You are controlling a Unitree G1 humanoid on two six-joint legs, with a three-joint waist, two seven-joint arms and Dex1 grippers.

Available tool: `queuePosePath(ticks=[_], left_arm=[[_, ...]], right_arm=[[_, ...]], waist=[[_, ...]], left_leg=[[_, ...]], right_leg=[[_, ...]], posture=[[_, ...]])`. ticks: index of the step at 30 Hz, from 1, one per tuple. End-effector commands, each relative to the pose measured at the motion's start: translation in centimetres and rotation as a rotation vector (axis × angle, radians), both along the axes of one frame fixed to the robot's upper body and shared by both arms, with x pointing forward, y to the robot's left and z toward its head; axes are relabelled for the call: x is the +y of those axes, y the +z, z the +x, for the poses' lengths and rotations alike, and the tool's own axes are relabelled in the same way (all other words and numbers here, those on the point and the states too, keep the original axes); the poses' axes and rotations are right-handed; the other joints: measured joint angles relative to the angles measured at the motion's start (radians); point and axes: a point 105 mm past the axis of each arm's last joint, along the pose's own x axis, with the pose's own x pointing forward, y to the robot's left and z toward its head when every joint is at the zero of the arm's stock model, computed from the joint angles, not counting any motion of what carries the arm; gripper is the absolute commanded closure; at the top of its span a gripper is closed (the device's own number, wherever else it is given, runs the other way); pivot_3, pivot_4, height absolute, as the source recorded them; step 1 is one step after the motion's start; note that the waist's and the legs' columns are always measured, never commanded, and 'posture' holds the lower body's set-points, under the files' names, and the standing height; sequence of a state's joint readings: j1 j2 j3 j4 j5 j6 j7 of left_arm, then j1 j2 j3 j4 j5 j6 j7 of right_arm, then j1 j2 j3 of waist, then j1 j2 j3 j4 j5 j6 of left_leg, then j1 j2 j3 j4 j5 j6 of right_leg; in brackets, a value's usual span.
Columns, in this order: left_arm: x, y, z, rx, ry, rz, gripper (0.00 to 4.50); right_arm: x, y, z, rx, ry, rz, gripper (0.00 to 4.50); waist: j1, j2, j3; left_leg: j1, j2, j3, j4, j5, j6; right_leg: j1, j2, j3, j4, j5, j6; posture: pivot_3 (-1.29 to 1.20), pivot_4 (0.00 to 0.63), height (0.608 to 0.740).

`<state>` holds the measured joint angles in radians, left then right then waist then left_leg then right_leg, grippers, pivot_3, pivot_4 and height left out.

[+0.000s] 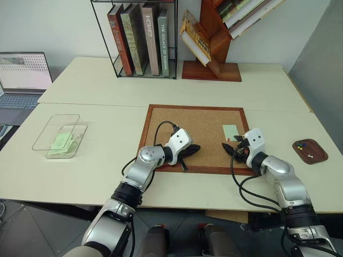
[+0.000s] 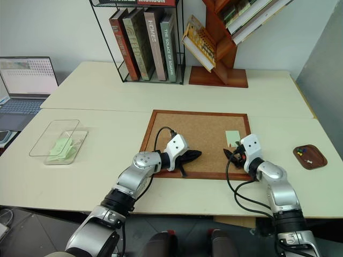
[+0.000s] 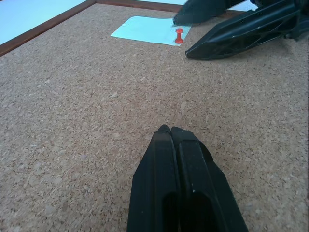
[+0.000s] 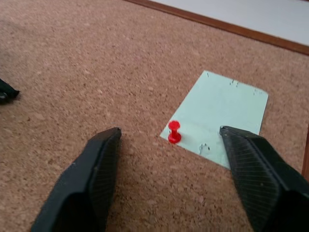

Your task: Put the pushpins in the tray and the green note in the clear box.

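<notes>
A pale green note (image 4: 219, 118) lies on the corkboard (image 1: 203, 128) near its right edge, held down by a red pushpin (image 4: 174, 132) at the note's near corner. My right gripper (image 4: 170, 140) is open, low over the board, one finger on each side of that pin without touching it. My left gripper (image 3: 167, 130) is shut with nothing in it, resting over the board's front middle and pointing toward the note. The dark brown tray (image 1: 316, 155) at the far right holds a few pins. The clear box (image 1: 59, 135) at the left holds green paper slips.
A wire rack of books (image 1: 140, 40) and a wooden bookstand (image 1: 214, 48) stand at the back of the table. A laptop (image 1: 24, 77) sits at the far left. Bare tabletop lies between the corkboard and the clear box.
</notes>
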<state>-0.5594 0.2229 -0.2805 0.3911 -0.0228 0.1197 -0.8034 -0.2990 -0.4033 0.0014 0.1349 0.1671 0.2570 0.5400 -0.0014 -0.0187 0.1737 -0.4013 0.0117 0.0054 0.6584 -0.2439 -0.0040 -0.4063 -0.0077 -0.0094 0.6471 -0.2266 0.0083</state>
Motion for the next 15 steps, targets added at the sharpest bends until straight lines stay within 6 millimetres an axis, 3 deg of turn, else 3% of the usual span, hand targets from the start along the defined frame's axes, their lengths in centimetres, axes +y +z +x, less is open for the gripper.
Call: queuePosePath(ticks=[1,13,15], left_arm=[[0.04,-0.58,-0.27,0.008,0.001,0.025,4.5],[0.04,-0.64,-0.48,0.013,-0.003,0.024,4.5],[0.03,-0.65,-0.48,0.014,-0.004,0.025,4.5]], right_arm=[[0.34,1.26,0.5,-0.057,0.004,-0.005,2.12],[-0.02,1.07,0.9,-0.055,-0.037,-0.013,4.44],[0.04,1.34,0.89,-0.067,-0.033,-0.013,4.44]], waist=[[0.0,0.0,0.0],[0.0,0.0,0.0],[0.0,0.0,0.0]], left_leg=[[0.0,0.0,0.0,0.0,0.0,0.0],[0.0,0.0,0.0,0.0,0.0,0.0],[0.0,0.0,0.0,0.0,0.0,0.0]], right_leg=[[0.0,0.0,0.0,0.0,0.0,0.0],[0.0,0.0,0.0,0.0,0.0,0.0],[0.0,0.0,0.0,0.0,0.0,0.0]], posture=[[0.0,0.15,0.74],[0.0,0.15,0.74],[0.0,0.15,0.74]])
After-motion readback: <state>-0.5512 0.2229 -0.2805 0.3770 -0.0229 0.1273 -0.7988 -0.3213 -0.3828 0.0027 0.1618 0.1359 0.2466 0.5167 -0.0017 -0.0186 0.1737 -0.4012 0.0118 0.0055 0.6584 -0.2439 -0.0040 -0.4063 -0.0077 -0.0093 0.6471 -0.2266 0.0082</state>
